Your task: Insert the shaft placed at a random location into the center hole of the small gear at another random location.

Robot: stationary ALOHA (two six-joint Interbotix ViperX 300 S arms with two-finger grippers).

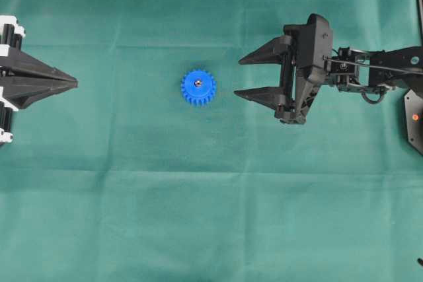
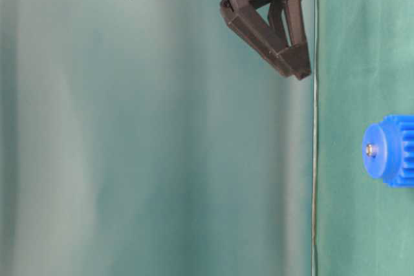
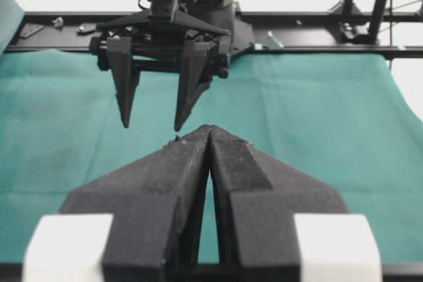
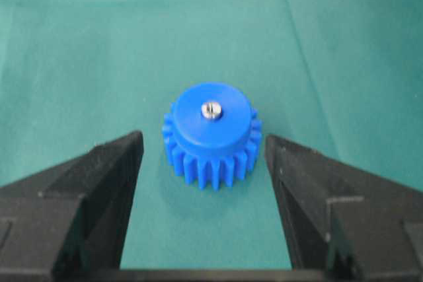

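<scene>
Shaft (image 4: 211,109) upright in small gear (image 4: 211,138)

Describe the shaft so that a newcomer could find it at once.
On the green cloth, find the small gear, blue, near the middle. The shaft is the tiny silver pin in its center hole; only its shiny round end shows.

Green cloth-covered table (image 1: 198,216) under small gear (image 1: 198,88)
</scene>
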